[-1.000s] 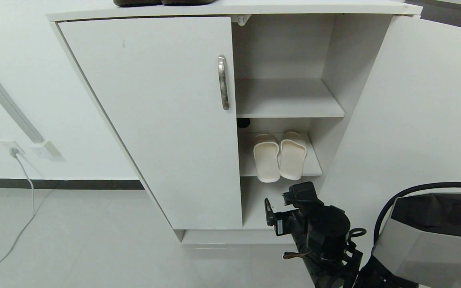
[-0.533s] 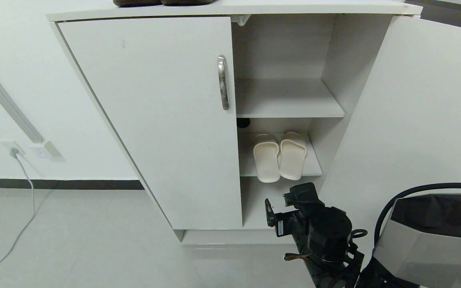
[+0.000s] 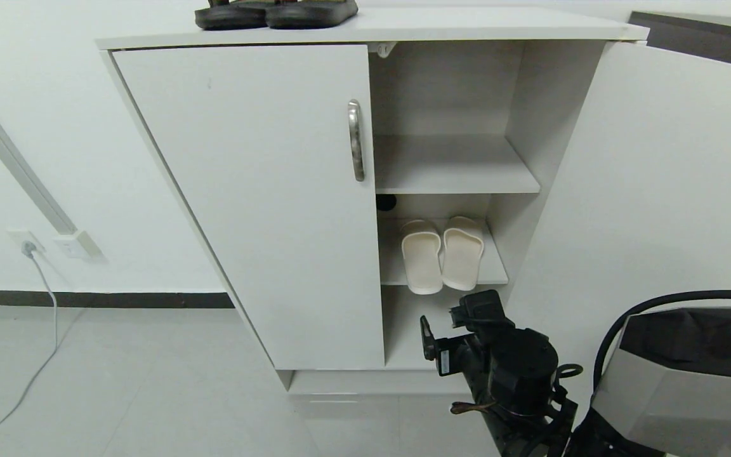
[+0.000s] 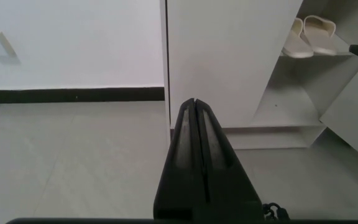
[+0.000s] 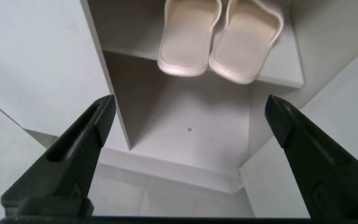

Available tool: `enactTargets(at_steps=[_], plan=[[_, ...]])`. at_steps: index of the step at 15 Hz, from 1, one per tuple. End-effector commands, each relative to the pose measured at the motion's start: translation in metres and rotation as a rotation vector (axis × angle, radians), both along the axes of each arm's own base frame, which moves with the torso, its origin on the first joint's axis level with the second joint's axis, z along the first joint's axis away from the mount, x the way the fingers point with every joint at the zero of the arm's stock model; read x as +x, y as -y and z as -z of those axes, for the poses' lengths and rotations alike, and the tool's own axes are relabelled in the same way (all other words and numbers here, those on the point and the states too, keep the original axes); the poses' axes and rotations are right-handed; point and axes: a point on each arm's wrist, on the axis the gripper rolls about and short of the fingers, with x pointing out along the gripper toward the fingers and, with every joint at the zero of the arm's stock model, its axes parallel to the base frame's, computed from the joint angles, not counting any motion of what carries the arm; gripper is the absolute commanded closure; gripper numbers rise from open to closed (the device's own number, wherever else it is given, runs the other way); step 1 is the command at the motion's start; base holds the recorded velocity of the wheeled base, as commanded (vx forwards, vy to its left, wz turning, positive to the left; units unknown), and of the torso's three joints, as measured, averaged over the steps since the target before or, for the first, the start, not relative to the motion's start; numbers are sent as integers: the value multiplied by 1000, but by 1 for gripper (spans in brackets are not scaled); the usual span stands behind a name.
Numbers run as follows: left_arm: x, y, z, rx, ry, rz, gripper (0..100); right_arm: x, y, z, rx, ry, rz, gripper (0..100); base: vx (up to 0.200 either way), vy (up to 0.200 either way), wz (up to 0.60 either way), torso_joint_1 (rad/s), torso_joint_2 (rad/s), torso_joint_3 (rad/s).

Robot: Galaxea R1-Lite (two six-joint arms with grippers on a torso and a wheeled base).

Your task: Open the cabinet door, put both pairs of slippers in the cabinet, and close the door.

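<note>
The white cabinet (image 3: 372,28) has its right door (image 3: 651,190) swung open and its left door (image 3: 257,190) shut. A pair of white slippers (image 3: 443,254) lies on the middle shelf, toes inward, and shows as white slippers (image 5: 219,37) and as white slippers (image 4: 311,34) from the wrists. A dark pair of slippers (image 3: 276,13) sits on the cabinet top. My right gripper (image 5: 188,121) is open and holds nothing, low before the bottom compartment, below the white pair. My left gripper (image 4: 194,102) is shut and holds nothing, low over the floor, facing the shut door.
The upper shelf (image 3: 454,166) and the bottom compartment (image 5: 185,118) hold nothing. The left door's metal handle (image 3: 356,139) borders the opening. A wall socket with a grey cable (image 3: 26,244) is at the far left. Tiled floor (image 3: 137,393) lies open before the cabinet.
The whole head picture has shifted: the cabinet sits lower and more of the dark slippers on top shows. The slippers, doors and right arm have not visibly moved.
</note>
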Motion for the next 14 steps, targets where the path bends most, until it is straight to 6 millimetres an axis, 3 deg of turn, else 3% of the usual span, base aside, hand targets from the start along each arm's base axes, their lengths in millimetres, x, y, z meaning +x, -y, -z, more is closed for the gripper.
enactTargets(at_steps=[1,9,14], plan=[[0,0,0,1,-2,2,100,0,0,0,0,1,-1,0,0,0,0,12,-2,198],[0,0,0,3,0,-1,100,0,1,0,0,1,1,0,0,0,0,-1,3,198],[0,0,0,0,-2,0,100,-2,3,2,0,2,1,0,0,0,0,0,0,17]])
